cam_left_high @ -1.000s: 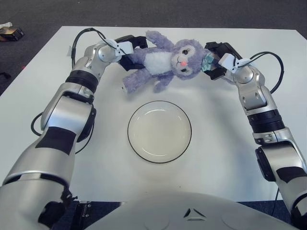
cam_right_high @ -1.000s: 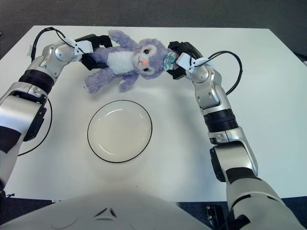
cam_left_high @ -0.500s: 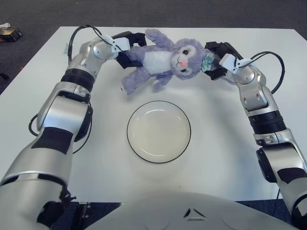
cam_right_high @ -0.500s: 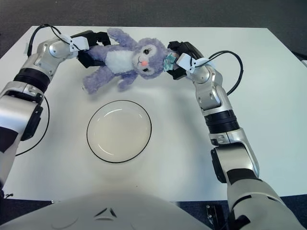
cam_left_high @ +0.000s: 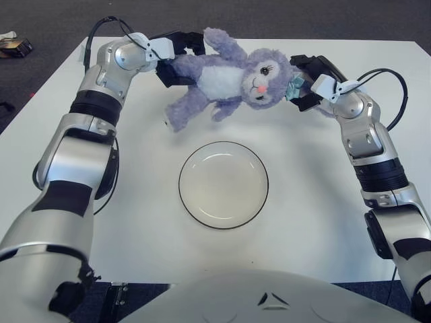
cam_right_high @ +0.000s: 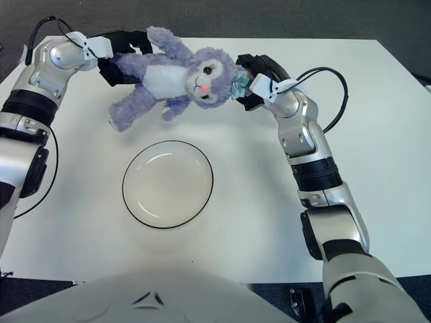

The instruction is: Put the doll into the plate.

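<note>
Plate (cam_left_high: 223, 185) bare, doll (cam_left_high: 225, 81) gripped beyond it by left hand (cam_left_high: 176, 55), right hand (cam_left_high: 308, 81)

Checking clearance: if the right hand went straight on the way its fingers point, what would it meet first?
The doll: the right hand already grips its head, fingers pointing toward the left hand across it.

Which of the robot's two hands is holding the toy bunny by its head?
The right hand grips the doll at the head, by its teal bow. The left hand grips the body end instead.

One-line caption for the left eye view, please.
Both hands, left hand and right hand, hold the purple doll above the table, beyond the empty plate.
</note>
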You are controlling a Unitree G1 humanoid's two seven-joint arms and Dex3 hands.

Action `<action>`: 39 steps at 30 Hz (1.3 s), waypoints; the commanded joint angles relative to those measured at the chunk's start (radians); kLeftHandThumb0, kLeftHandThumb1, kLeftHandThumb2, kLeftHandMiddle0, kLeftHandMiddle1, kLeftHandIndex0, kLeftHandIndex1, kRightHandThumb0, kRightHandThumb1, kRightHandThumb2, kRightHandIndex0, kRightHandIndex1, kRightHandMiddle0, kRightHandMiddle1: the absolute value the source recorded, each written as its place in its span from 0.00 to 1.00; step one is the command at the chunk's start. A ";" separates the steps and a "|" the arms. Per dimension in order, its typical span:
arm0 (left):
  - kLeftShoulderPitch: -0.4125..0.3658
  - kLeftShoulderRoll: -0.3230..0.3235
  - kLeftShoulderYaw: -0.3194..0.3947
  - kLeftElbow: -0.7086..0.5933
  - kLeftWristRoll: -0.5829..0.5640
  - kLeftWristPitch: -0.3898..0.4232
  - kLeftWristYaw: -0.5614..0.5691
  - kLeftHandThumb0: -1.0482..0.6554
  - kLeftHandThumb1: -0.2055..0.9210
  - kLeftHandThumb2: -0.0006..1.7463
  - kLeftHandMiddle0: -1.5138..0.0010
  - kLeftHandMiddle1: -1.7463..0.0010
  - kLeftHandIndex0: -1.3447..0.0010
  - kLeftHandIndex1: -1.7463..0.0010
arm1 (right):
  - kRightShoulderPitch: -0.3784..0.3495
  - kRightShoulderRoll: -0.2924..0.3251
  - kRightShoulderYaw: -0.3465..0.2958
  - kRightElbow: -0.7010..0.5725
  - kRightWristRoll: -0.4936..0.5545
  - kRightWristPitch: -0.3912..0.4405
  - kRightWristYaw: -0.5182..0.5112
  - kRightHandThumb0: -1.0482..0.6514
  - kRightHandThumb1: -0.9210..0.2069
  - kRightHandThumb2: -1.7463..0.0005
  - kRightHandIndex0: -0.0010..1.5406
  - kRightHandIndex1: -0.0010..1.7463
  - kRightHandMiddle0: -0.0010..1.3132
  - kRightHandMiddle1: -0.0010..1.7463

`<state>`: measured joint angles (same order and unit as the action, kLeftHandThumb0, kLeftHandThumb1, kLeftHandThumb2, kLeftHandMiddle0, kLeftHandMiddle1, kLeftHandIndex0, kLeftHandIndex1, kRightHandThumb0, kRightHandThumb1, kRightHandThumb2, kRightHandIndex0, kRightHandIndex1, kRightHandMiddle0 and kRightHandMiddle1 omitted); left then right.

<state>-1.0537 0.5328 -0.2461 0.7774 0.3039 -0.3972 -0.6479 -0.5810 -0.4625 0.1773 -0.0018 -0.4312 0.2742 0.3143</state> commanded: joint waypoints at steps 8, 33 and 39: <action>0.027 0.043 0.028 -0.078 -0.044 0.018 -0.060 0.69 0.45 0.64 0.40 0.00 0.47 0.00 | 0.055 -0.029 -0.045 -0.116 0.029 0.004 0.047 0.89 0.52 0.27 0.38 1.00 0.55 1.00; 0.165 0.117 0.095 -0.421 -0.225 0.204 -0.285 0.68 0.45 0.64 0.40 0.00 0.48 0.00 | 0.200 -0.071 -0.076 -0.345 0.045 -0.020 0.108 0.88 0.49 0.29 0.37 1.00 0.51 1.00; 0.179 0.133 0.102 -0.443 -0.254 0.205 -0.322 0.67 0.45 0.64 0.40 0.00 0.48 0.00 | 0.229 -0.089 -0.085 -0.382 0.060 -0.030 0.139 0.64 0.31 0.59 0.55 1.00 0.53 1.00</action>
<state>-0.8882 0.6503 -0.1560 0.3537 0.0722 -0.1964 -0.9476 -0.3639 -0.5301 0.1090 -0.3609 -0.3791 0.2498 0.4405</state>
